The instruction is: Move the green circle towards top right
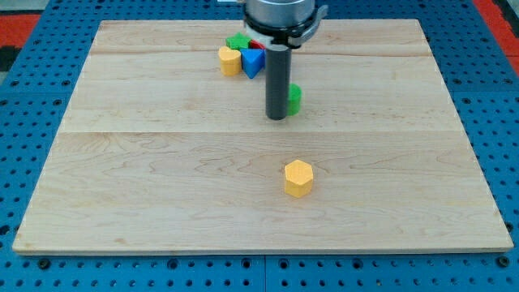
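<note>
The green circle [295, 98] lies on the wooden board [162, 162] just above centre, mostly hidden behind my rod. My tip [276, 118] rests on the board at the circle's lower left, touching or nearly touching it. Only the circle's right part shows.
A cluster sits at the view's top centre: a yellow block [229, 61], a blue triangular block [252, 61], a green block [238, 41] and a red block [256, 45] partly hidden. A yellow hexagon [298, 178] lies below the tip. Blue pegboard surrounds the board.
</note>
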Robot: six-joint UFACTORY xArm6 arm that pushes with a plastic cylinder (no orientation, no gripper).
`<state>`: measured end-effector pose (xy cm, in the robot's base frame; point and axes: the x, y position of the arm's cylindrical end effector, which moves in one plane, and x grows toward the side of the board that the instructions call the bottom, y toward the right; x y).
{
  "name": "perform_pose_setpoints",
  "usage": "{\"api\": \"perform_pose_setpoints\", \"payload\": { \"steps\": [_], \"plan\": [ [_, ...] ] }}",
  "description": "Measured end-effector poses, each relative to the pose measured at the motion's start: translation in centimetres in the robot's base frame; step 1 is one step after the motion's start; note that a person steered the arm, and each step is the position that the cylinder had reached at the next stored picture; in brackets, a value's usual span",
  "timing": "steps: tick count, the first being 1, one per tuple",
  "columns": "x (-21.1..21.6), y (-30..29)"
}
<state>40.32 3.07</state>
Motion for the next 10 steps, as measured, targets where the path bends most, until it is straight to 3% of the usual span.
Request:
{"api": "perform_pose_setpoints", "payload": {
  "steps": [2, 6, 8, 10],
  "plan": [
    [-3.4, 3.6],
    [-6.8, 1.5],
    [-7.4, 4.8],
    [-10.9, 7.6]
  ]
}}
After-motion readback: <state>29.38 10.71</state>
